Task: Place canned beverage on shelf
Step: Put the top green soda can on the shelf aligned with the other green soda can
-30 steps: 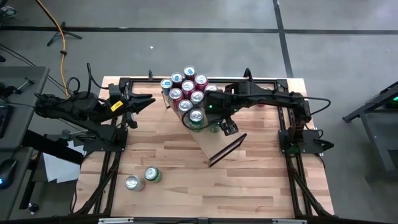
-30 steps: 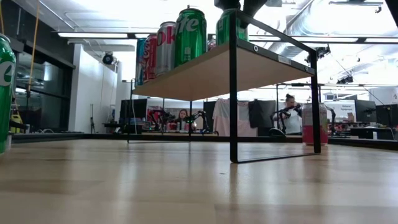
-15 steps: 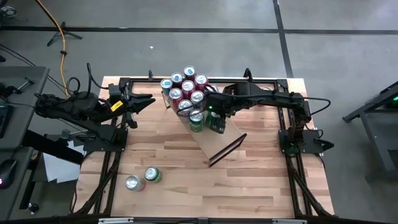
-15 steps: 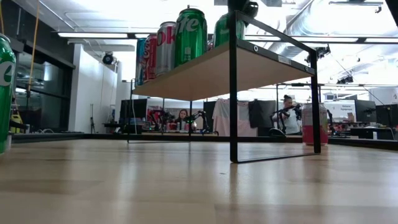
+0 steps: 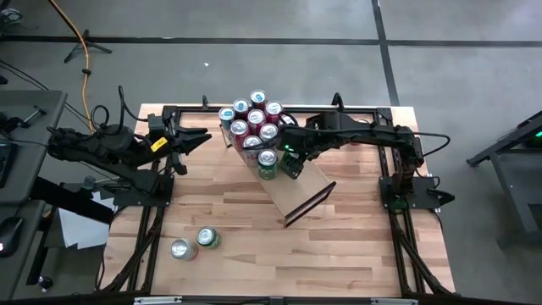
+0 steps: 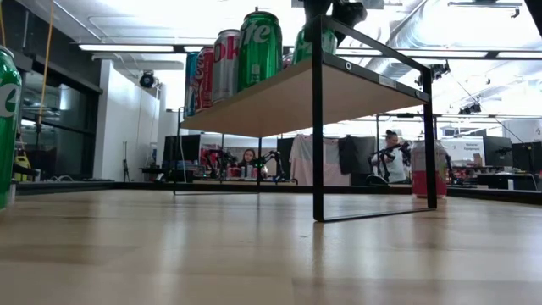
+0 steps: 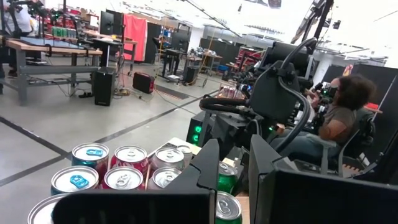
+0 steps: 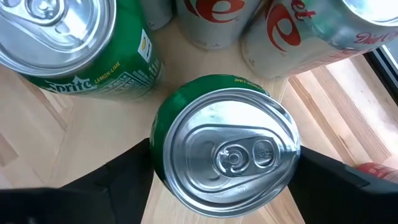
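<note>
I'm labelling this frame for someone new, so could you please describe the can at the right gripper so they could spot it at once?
Find the shelf, the raised pale plank mid-table. Cans crowd its far end. The green can stands upright at the cluster's near edge, beside another green can, and alone sits between the right gripper fingers.
</note>
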